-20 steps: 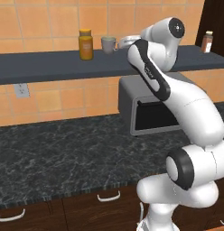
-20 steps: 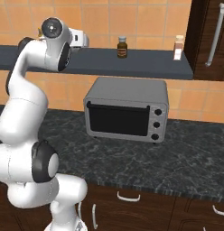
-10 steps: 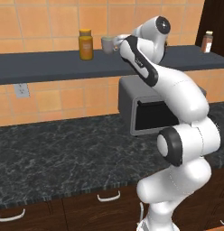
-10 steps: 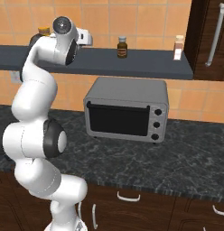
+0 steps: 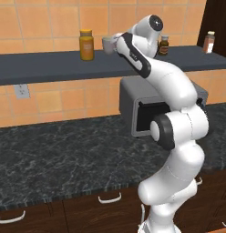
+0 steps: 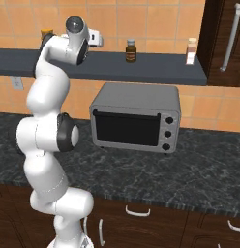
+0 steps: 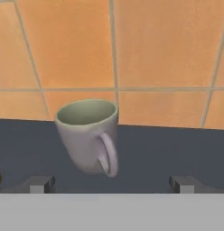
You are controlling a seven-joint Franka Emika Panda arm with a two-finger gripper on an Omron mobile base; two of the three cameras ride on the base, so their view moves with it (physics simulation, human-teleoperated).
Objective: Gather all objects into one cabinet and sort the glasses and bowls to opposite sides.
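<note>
Mug (image 7: 89, 140): one, off-white, upright on shelf (image 7: 177, 149); fingers (image 7: 39, 184) spread.

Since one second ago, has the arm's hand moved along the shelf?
No. The hand has moved forward, in toward the shelf and the off-white mug.

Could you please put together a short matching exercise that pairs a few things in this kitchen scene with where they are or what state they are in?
Things:
1. off-white mug
2. orange-brown jar
3. toaster oven
4. gripper

Places or states:
a. on the dark stone counter, under the shelf
b. open, jaws apart
c. upright on the shelf, handle facing the hand camera
d. on the shelf, left of the mug in the left base view

Pairs: 1-c, 2-d, 3-a, 4-b
</note>
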